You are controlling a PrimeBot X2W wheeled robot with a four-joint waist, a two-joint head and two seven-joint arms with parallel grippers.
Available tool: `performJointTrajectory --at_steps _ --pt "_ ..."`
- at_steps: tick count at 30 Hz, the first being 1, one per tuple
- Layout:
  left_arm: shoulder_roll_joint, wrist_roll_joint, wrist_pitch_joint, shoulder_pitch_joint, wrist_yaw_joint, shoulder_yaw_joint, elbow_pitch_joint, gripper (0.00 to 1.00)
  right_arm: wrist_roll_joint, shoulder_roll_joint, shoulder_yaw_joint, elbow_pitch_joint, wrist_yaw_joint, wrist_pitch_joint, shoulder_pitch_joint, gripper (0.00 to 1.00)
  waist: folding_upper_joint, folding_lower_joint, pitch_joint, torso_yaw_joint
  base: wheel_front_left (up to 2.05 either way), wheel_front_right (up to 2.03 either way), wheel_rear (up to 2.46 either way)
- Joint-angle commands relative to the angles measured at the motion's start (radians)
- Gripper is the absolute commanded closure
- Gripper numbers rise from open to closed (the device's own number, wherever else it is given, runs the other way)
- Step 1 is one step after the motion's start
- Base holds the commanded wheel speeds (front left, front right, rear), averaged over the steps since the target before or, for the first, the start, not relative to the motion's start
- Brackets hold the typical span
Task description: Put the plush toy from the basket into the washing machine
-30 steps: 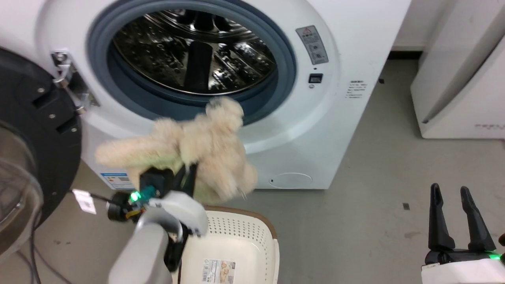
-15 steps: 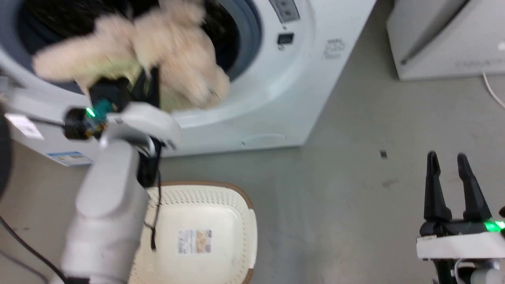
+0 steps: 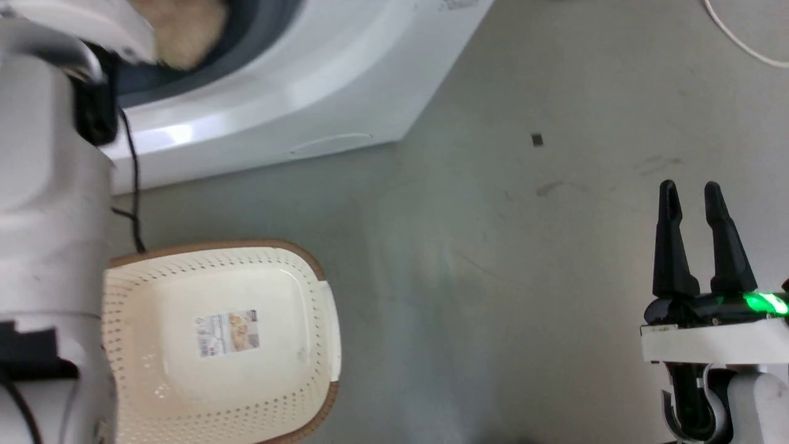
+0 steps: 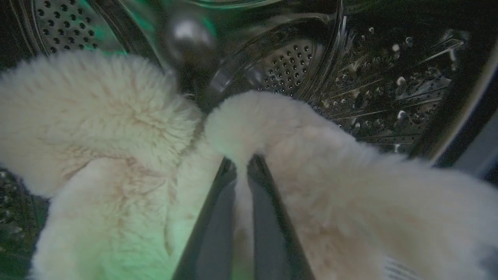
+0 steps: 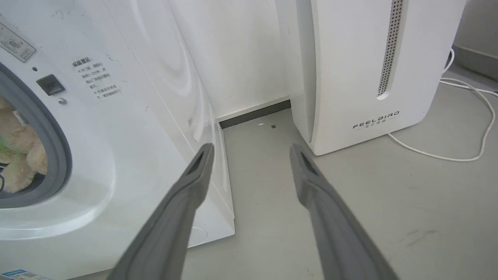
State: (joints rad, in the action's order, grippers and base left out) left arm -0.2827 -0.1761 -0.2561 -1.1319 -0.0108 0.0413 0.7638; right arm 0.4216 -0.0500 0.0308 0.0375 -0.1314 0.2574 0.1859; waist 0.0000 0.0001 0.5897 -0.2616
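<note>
The cream-beige plush toy [image 4: 116, 128] hangs inside the washing machine's shiny perforated drum [image 4: 389, 93], its fur bulging around both sides of my left gripper [image 4: 242, 165], which is shut on it. From the head, a bit of the plush toy [image 3: 179, 31] shows inside the grey gasket [image 3: 259, 31], behind my left wrist. The right wrist view shows the plush toy [image 5: 19, 155] through the door opening of the washing machine [image 5: 116, 136]. The basket [image 3: 320, 271] sits on the floor with just its sticker inside. My right gripper [image 3: 690, 188] hovers open over the floor, holding nothing.
My pale left forearm [image 3: 49, 203] reaches over the basket's left side, with a black cable [image 3: 132, 185] hanging from it. A white FEELBIRD appliance [image 5: 350, 77] stands right of the washer, and its white cord [image 5: 467, 116] loops on the grey floor [image 3: 493, 277].
The head camera has tilted down. My left arm has carried the plush toy from in front of the door opening into the drum. The right gripper stays open.
</note>
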Motion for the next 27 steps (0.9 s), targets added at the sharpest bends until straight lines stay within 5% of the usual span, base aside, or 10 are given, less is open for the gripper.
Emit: performJointTrajectory --at_steps 1,13,14,15,27 --pt "-0.031 0.015 -0.006 -0.083 0.013 -0.020 0.002 1.00 0.023 0.000 -0.007 0.007 0.001 0.004 0.030 0.00 0.0000 -0.0001 0.097 -0.069 0.00 0.00 0.00" --pt "-0.113 0.036 -0.006 -0.253 0.044 -0.080 0.010 1.00 0.050 0.000 -0.040 0.019 0.001 0.004 0.067 0.00 0.0000 -0.0001 0.187 -0.109 0.00 0.00 0.00" --pt "-0.113 0.037 -0.006 -0.256 0.045 -0.082 0.014 0.71 0.049 0.000 -0.041 0.018 0.001 0.004 0.069 0.00 0.0000 -0.0001 0.187 -0.108 0.00 0.00 0.00" --pt "-0.111 0.040 -0.006 -0.256 0.045 -0.080 0.021 0.00 0.048 0.000 -0.042 0.017 0.001 0.004 0.070 0.00 0.0000 -0.0001 0.184 -0.106 0.00 0.00 0.00" --pt "-0.066 0.000 -0.006 -0.093 0.052 -0.162 0.025 0.00 -0.018 0.000 -0.057 0.025 0.001 0.004 0.059 0.00 0.0000 -0.0001 0.064 -0.054 0.00 0.00 0.00"
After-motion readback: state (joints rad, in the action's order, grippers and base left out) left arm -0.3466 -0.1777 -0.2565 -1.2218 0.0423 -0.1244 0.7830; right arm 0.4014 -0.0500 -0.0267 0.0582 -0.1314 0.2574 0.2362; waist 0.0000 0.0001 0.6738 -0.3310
